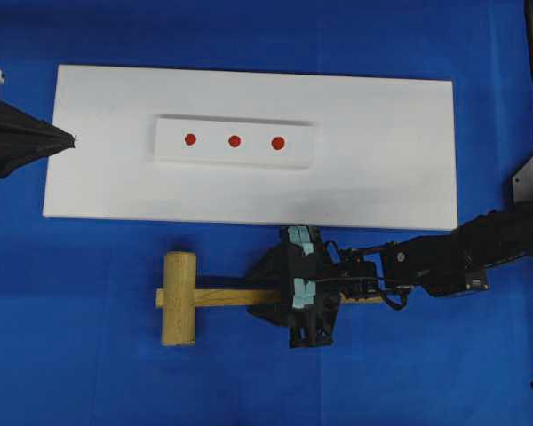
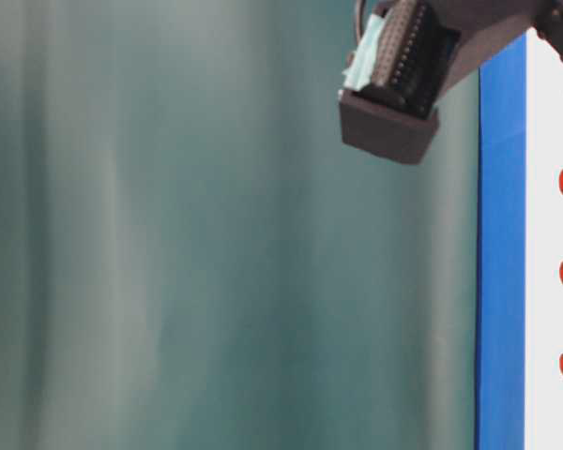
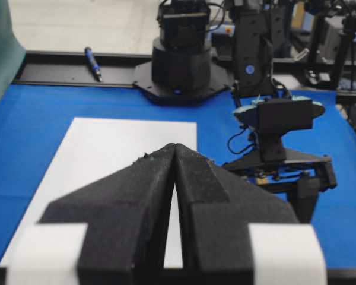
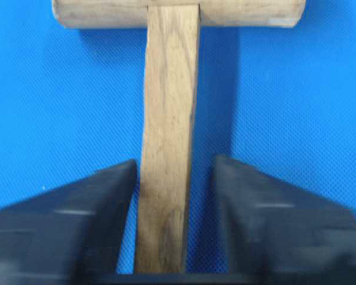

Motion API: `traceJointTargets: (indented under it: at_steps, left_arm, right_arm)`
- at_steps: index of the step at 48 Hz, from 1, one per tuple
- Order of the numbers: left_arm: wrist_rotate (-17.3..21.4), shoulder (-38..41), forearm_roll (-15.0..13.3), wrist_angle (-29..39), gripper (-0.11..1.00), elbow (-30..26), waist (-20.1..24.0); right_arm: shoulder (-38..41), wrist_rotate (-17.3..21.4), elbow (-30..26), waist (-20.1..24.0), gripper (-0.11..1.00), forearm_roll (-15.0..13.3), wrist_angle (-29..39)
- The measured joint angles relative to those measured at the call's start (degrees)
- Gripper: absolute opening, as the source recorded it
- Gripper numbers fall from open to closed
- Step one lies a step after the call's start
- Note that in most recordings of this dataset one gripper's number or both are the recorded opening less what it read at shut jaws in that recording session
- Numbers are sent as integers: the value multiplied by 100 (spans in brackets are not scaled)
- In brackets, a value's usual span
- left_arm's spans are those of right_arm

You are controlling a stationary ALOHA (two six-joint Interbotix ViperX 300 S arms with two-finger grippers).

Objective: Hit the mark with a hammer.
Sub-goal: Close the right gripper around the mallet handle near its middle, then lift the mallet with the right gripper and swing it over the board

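- The hammer (image 1: 191, 298) lies flat on the blue bench (image 1: 89, 355), just below the white board (image 1: 382, 160).
- Its handle passes between the right tool (image 4: 177, 178); left finger touches, right finger shows a gap, so grasping is uncertain.
- The left tool (image 3: 174, 155) is clenched, empty.
- The handle's end is hidden under the arm.

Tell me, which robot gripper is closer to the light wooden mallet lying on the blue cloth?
The right gripper: its fingers straddle the light wooden mallet's handle. The left gripper sits shut far away, at the white board's left edge.
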Motion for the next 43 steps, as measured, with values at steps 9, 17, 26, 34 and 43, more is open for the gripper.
traceJointTargets:
  at_steps: [9,17,26,34,43]
  left_arm:
    - [-9,0,0,0,0,0,9]
    - [-70,0,0,0,0,9,9]
    - [-114,-9,0,35,0,62,9]
    - [-114,-18,0,70,0,70,9]
    - [-114,-26,0,70,0,62,9]
  right_arm:
    - [0,-18,0,-9,9,9,-35]
    - [0,-9,0,-9,9,9,-132]
    - [-185,-9,18,-9,9,9,-141]
    - [-650,-9,88,0,9,9,-70]
    - [-1274,-9,167,0,9,9,237]
